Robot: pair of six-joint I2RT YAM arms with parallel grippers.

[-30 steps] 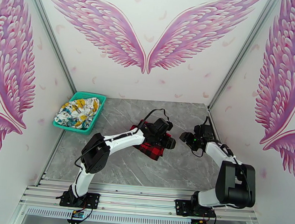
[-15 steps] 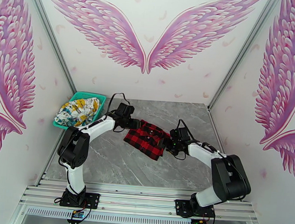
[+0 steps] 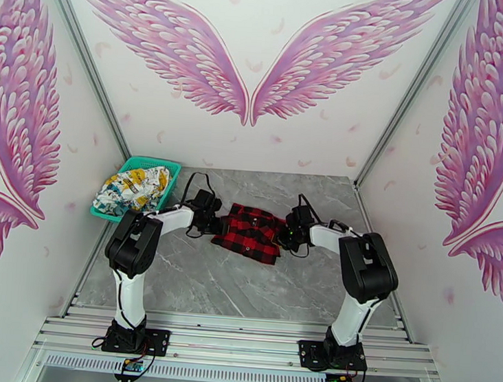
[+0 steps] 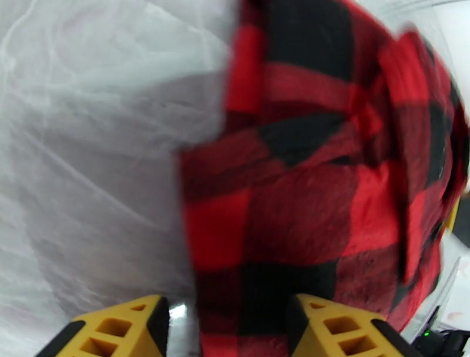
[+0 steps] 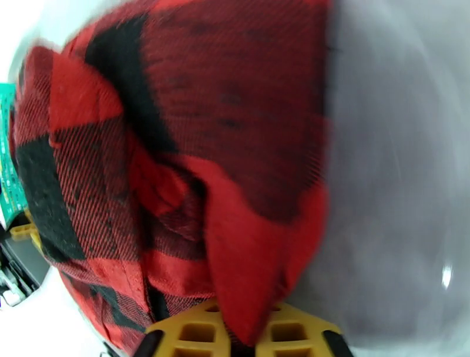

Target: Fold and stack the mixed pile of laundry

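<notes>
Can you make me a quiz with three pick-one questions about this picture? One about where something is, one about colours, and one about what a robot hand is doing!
1. Where is the white cartoon garment?
A) hanging on the wall
B) in the teal basket
C) under the arms' bases

2. What colours is the plaid garment between the arms?
A) blue and white
B) red and black
C) green and yellow

3. What is the right gripper doing?
A) pinching the plaid garment
B) gaping open in the air
C) holding the basket

Answers: B, it lies inside the basket; B, its squares are red and black; A, cloth is squeezed between its yellow fingers.
</notes>
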